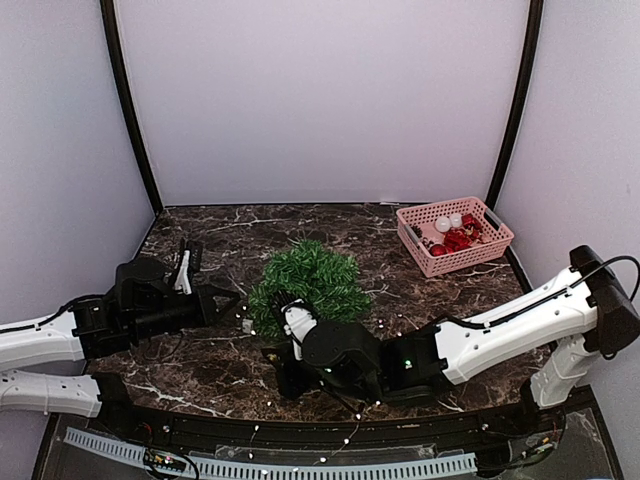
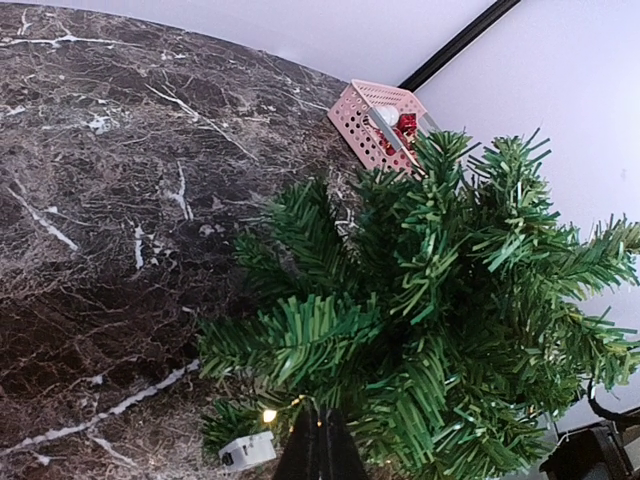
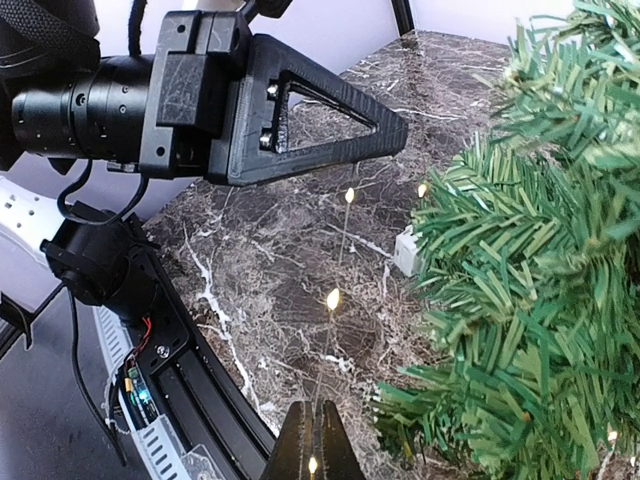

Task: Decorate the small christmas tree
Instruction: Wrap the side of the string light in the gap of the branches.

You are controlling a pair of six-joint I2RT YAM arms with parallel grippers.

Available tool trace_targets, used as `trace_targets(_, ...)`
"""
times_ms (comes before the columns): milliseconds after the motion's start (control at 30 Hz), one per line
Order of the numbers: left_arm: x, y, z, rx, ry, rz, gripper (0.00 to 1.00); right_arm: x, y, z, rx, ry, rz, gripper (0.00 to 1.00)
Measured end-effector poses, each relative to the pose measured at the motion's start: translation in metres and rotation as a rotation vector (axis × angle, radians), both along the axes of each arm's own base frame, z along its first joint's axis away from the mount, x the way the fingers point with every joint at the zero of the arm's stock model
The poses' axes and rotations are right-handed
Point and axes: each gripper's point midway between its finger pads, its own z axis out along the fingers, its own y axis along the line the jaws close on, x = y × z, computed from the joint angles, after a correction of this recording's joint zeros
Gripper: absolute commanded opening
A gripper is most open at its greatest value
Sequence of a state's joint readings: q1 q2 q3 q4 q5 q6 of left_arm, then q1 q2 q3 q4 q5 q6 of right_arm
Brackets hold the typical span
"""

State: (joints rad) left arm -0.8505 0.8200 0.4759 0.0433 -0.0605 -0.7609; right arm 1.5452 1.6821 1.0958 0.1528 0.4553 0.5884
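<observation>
the left gripper (image 1: 232, 298) points in from the left with its jaws clenched, and it looks to be pinching the thin light string (image 3: 331, 297), which runs in a nearly straight line to the right gripper (image 3: 316, 415), also clenched, with a tiny bulb right at its tip. that short stretched run is my first worry: if either arm pulls away without the other giving, the wire could slip out of a pinch or snap. a little white box (image 3: 408, 250) on the string hangs in the air just beside the tree's branches, and a hard pull would likely drag it along. the small tree (image 1: 308, 280) stands near the middle of the table, just right of the left gripper's tip, with the right arm crowded against its near side. part of the string seems to be in the needles, so a tug could tip the light tree over or slide it. the two grippers are close enough that a careless swing may knock them together. the pink basket (image 1: 470, 257) of red ornaments (image 1: 458, 238) sits well apart at the far right corner.
</observation>
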Motion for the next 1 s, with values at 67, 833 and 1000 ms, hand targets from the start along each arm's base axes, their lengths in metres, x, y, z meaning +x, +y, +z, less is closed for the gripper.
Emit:
trace_targets(67,0.001,0.004,-0.001,0.017,-0.005,0.009,0.0,0.002,0.003,0.001,-0.001,-0.005,-0.005,0.0)
trace_targets(833,0.004,0.029,-0.002,0.118,-0.004,0.059,0.0,0.008,0.023,-0.003,-0.013,-0.008,-0.006,0.0)
trace_targets(1000,0.003,0.032,-0.006,0.136,0.005,0.069,0.0,0.01,0.024,-0.003,-0.014,-0.007,-0.005,0.0)
